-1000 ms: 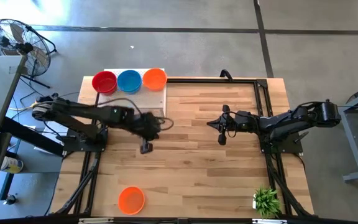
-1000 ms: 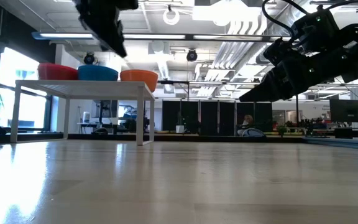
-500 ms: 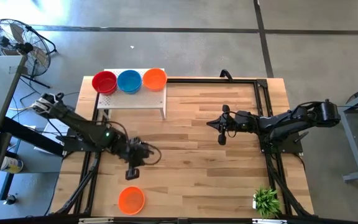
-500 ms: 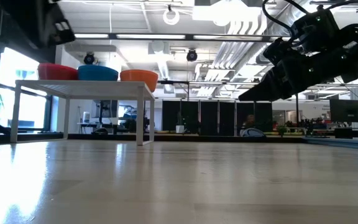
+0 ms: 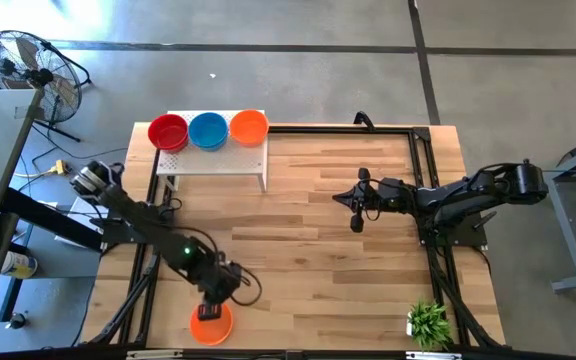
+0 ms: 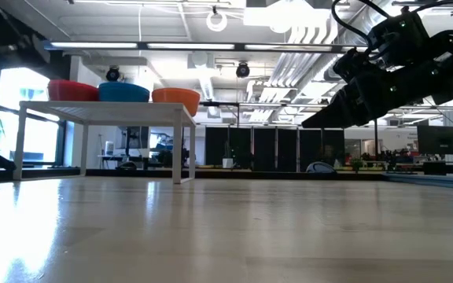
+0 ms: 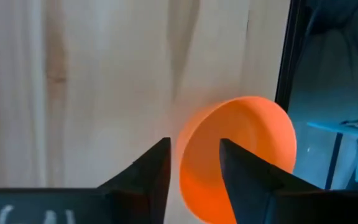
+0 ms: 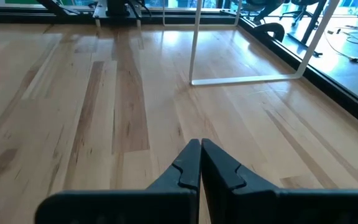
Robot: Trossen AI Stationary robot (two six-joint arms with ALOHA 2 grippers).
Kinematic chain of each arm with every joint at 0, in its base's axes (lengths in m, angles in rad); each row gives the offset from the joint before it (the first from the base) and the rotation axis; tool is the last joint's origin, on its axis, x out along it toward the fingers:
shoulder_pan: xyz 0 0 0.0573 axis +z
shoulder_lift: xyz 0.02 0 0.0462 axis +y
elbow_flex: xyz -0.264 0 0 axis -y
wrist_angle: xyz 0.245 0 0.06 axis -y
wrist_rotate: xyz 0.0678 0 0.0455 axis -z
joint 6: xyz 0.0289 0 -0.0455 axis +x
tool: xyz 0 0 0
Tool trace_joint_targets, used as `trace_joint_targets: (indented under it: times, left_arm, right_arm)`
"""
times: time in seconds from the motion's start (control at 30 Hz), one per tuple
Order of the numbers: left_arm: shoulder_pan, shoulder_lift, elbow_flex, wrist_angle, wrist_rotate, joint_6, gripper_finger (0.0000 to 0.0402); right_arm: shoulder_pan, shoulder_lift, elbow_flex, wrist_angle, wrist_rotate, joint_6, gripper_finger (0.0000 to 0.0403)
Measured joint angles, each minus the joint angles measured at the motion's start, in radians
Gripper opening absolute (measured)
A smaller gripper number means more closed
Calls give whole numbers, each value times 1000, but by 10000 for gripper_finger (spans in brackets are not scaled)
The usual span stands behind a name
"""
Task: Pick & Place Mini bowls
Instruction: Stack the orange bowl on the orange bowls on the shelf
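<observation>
a wooden counter [image 5: 308,240] is seen from above, with a white perforated stand [image 5: 213,160] set at its far left corner. three mini bowls are lined up on top of the stand: a red bowl [image 5: 168,131], a blue bowl [image 5: 208,130] and an orange bowl [image 5: 249,126], each just beside the next. in the low view the same three are seen in a row on the stand's top. a fourth, loose orange bowl [image 5: 211,323] is left on the counter near its front edge, well apart from the stand. the left gripper [image 5: 211,309] is held directly over this bowl; in the left wrist view its jaws are parted, with the two fingers still above the bowl's rim [image 7: 194,143]. the right gripper [image 5: 357,222] is parked over the middle of the counter, its jaws pressed together and empty, as the right wrist view shows. a small green plant [image 5: 429,322] is placed at the front right corner. no other bowls are visible in any view. the task is judged to be partly done: three bowls appear placed on the stand, while the loose orange bowl is not yet gripped or lifted and is still to be carried across.
</observation>
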Motion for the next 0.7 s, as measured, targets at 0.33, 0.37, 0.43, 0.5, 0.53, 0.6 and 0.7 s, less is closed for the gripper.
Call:
trace_joint_targets:
  times: [0.33, 0.37, 0.43, 0.5, 0.53, 0.6, 0.7]
  left_arm:
    - [-69, 146, 30, 17, 32, -3, 147]
    - [-69, 158, 30, 16, 33, -9, 147]
    - [-69, 178, 30, 12, 31, -27, 146]
    - [-69, 188, 30, 1, 11, -29, 141]
    - [-69, 192, 30, -9, 1, -29, 136]
    - [-68, 203, 30, -23, -28, -30, 119]
    - [-67, 208, 30, -20, -37, -30, 86]
  right_arm:
    - [0, 0, 0, -5, 0, -1, 1]
    - [0, 0, 0, -6, 0, -1, 2]
    - [0, 0, 0, -7, 0, -1, 2]
    - [0, 0, 0, -7, 1, -2, 1]
    - [0, 0, 0, -7, 1, -2, 1]
    - [0, 0, 0, -8, 1, -2, 1]
    - [0, 0, 0, -11, 6, -2, 2]
